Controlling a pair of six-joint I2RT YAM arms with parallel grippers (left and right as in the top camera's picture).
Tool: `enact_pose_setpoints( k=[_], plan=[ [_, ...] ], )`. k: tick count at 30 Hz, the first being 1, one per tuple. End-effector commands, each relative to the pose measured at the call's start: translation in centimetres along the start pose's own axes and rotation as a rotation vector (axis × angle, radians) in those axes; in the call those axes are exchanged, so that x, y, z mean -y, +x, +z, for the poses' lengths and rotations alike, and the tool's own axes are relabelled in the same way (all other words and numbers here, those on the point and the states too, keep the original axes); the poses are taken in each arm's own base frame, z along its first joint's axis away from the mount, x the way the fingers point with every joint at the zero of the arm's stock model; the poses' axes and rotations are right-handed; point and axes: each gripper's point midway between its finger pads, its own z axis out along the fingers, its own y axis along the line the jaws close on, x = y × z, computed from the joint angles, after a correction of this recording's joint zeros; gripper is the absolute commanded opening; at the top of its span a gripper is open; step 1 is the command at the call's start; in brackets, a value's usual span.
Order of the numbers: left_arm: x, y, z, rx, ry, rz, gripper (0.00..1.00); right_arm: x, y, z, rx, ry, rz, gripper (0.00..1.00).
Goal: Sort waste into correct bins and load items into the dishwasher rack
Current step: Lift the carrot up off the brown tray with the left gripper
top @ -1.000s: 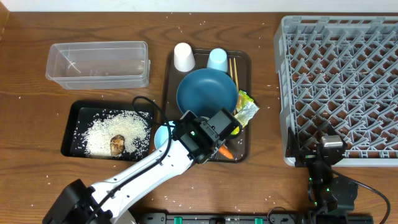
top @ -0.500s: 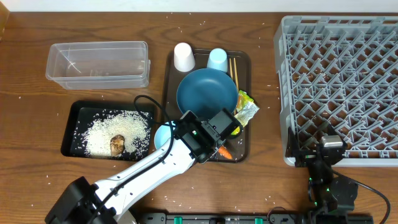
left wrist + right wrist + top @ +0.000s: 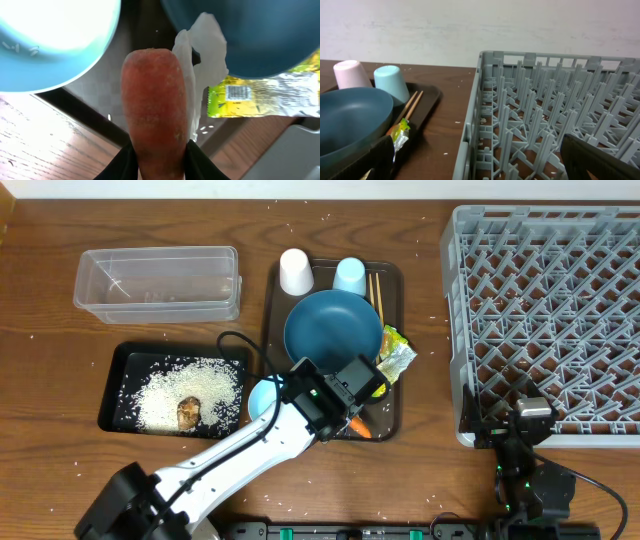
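The grey dishwasher rack [image 3: 545, 310] fills the right side of the table. The right gripper [image 3: 485, 162] is at its near-left corner, jaws wide apart, holding nothing. On the brown serving tray [image 3: 285, 340] lies the dark blue bowl [image 3: 333, 330]. Near the bowl's front edge, the left gripper [image 3: 161, 162] clamps the small carrot [image 3: 155, 110]. The carrot is orange-red and smooth, and its rounded tip points away from the fingers, between the light blue bowl [image 3: 50, 40] and the white tissue [image 3: 205, 55].
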Motion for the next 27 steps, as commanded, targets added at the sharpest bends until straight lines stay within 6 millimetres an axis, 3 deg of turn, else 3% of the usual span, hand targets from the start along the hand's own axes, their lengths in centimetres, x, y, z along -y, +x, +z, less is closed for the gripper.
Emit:
enact_pose_setpoints(
  k=[1,8,12,13,15,27],
  plan=[
    [-0.7,-0.2,1.5,0.028,-0.053,0.022,0.27,-0.3,0.1,0.0,-0.002,-0.012,-0.001,0.99],
    [-0.8,1.5,4.7,-0.045,-0.097,0.024,0.27,-0.3,0.1,0.0,-0.002,-0.012,-0.001,0.99],
    [-0.4,1.6,4.9,-0.054,-0.081,0.023,0.27,-0.3,0.1,0.0,-0.002,-0.012,-0.001,0.99],
    [-0.4,1.6,4.9,-0.054,-0.081,0.023,0.32,-0.3,0.1,0.0,-0.002,-0.012,-0.001,0.99],
    [-0.4,1.7,4.9,-0.056,-0.083,0.039,0.55,-0.3,0.1,0.0,-0.002,-0.012,-0.001,0.99],
    [-0.7,1.6,5.0,-0.056,-0.093,0.069,0.56,-0.3,0.1,0.0,-0.002,-0.012,-0.001,0.99]
  ],
)
